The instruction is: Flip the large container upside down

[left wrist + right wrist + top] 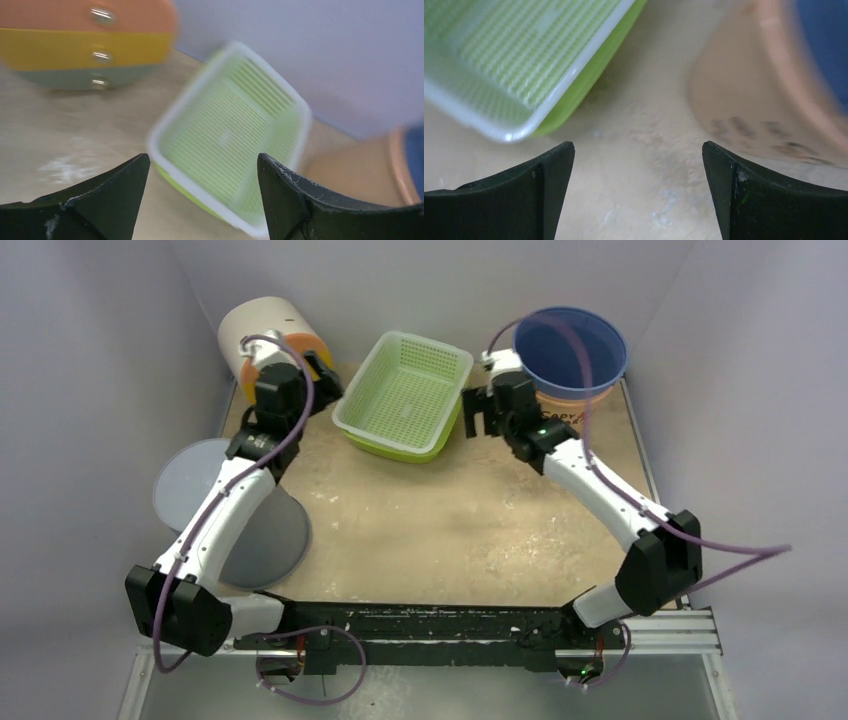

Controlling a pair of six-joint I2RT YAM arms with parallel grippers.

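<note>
The large container, a green mesh basket (405, 395) with a white rim, sits upright and mouth-up at the back middle of the table. My left gripper (328, 378) hovers just off its left side. In the left wrist view the basket (230, 135) lies ahead, blurred, beyond the open left gripper (202, 157), which holds nothing. My right gripper (472, 415) stands at the basket's right side. In the right wrist view the right gripper (638, 145) is wide open over bare table, and the basket's corner (524, 50) shows at the upper left.
An orange, yellow and grey drum (265, 335) lies on its side at the back left. A blue bowl (570, 345) sits in a peach-coloured bowl (749, 85) at the back right. A grey bucket stands upside down at the left edge. Walls close in on three sides.
</note>
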